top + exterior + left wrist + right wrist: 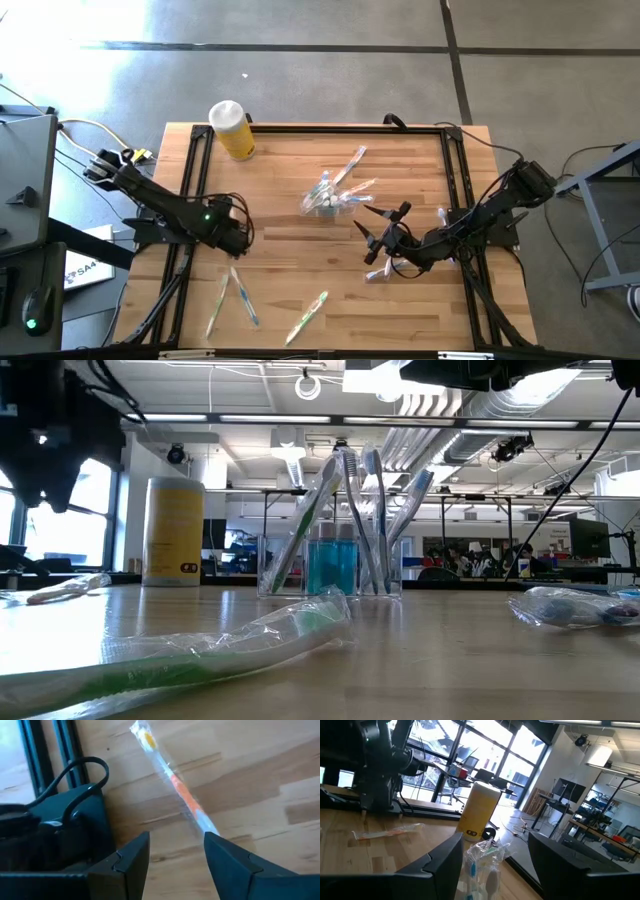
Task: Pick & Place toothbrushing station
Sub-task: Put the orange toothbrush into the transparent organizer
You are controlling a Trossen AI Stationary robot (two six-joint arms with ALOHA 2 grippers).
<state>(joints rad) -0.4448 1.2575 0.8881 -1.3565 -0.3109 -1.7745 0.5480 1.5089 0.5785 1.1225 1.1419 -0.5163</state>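
Note:
The clear container [325,197] stands on the table's middle with several toothbrushes upright in it and teal-ended tubes [331,565] inside. Wrapped toothbrushes lie flat near the front edge: a green one, a blue one beside it [218,303] and another green one [307,316]; an orange-handled one lies farther back. My left gripper [240,238] points steeply down, open, its fingers [134,857] on either side of the orange toothbrush's near end and above it. My right gripper [378,232] is held level and open, right of the container [479,861], touching nothing.
A yellow bottle with a white cap [232,130] stands at the far left corner. Wrapped items lie by the right arm [376,273] and near the right rail [441,215]. A black frame [195,170] runs along the table's sides. Bare wood lies between the container and the front toothbrushes.

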